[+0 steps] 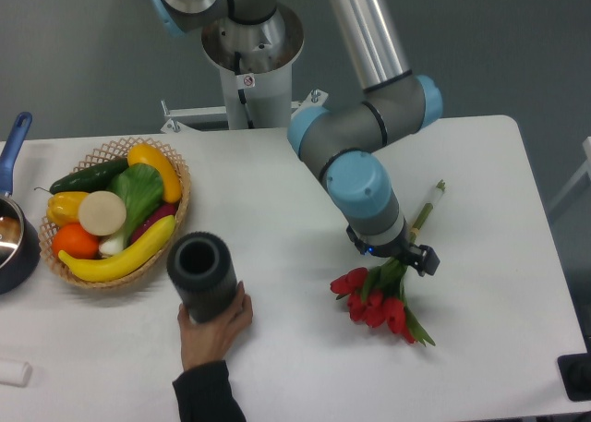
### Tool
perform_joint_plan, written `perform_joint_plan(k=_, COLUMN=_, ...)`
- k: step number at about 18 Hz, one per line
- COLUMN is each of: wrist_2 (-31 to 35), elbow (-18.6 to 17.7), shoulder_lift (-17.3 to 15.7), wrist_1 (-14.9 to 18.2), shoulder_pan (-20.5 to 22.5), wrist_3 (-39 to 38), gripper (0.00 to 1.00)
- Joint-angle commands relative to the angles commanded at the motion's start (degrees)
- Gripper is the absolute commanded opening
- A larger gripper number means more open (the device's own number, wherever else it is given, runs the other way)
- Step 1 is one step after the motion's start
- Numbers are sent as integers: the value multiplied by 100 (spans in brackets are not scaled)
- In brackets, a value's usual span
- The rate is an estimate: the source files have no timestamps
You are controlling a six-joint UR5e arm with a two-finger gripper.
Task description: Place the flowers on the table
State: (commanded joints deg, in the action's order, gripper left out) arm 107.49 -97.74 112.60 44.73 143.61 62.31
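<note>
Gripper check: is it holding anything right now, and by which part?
The gripper is at the stems of the flowers, just above the red heads. Its fingers are hidden, but the gripper is open and no longer holds the flowers.

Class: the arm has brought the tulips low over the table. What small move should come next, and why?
Probably lift the open tool away: the flowers already seem to lie flat on the white table, blooms and stems along its surface, and the tool has let go of them.
</note>
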Motion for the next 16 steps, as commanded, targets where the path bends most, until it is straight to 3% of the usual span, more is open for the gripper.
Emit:
perform_joint_plan(k=1, wrist_2=-61, elbow=18, shoulder_lift=-184, wrist_1=18, shoulder_pan=52, wrist_3=26, gripper=100)
perform_joint_plan(k=3, wrist_2=-298, elbow=149, shoulder_lift=-440, wrist_1=385, shoulder_pan=227, wrist_3=79, gripper=100)
perform_joint_plan(k=5, wrist_2=-693, elbow=482, shoulder_lift=-668, wrist_1=1104, shoulder_pan=526, wrist_3=420, gripper=100)
perform_joint_plan(k=7, wrist_2=-984, elbow=1052, shoulder_lift=-713, wrist_1=2140, shoulder_pan=930, wrist_3=1052, gripper=100)
perform_joint_plan(k=9, wrist_2=-1370, elbow=1414, shoulder_lift=-827, wrist_1=2679, shoulder_pan=1264, wrist_3=1405, gripper=100)
perform_joint_plan(k=11, wrist_2=-1835, elbow=1512, shoulder_lift=-1072, wrist_1=2987, shoulder_pan=1589, wrist_3=1834, gripper=100)
perform_joint_plan(k=13, wrist_2=-2477, elbow=1503, shoulder_lift=-1389, wrist_1=3373, shoulder_pan=2169, wrist_3=2774, gripper=100)
perform_joint_plan(k=16, wrist_2=-2628, elbow=1424, shoulder_lift=-1618, wrist_1=3884, shoulder_pan=2811, wrist_3=3793, gripper=100)
